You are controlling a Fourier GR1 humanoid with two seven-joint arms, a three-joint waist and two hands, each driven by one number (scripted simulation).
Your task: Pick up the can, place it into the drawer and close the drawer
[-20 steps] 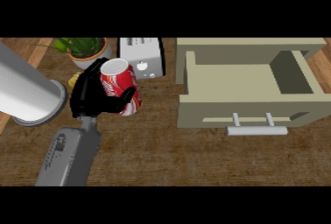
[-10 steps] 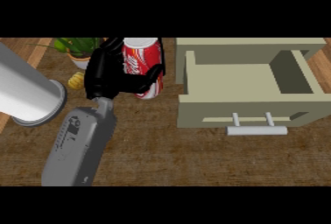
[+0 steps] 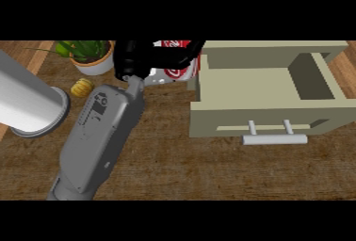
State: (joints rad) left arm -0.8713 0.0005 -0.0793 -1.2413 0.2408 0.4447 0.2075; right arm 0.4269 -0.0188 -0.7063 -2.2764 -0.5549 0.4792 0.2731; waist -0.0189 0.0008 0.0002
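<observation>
Fingers of your black left hand (image 3: 142,59) curl around the red-and-white can (image 3: 178,63); the open beige drawer (image 3: 268,115) sits just beside it.

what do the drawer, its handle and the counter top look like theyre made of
Drawer: looks like painted wood or board, flat matte beige with no grain. Handle: probably metal, a pale grey bar on two posts. Counter: wood look, brown with streaky grain.

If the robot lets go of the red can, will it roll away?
Probably, if it lands on its side: the can is round and smooth. Its shiny skin may also be slippery, so the left hand curls right around it. It seems light, since one hand carries it toward the open drawer.
</observation>
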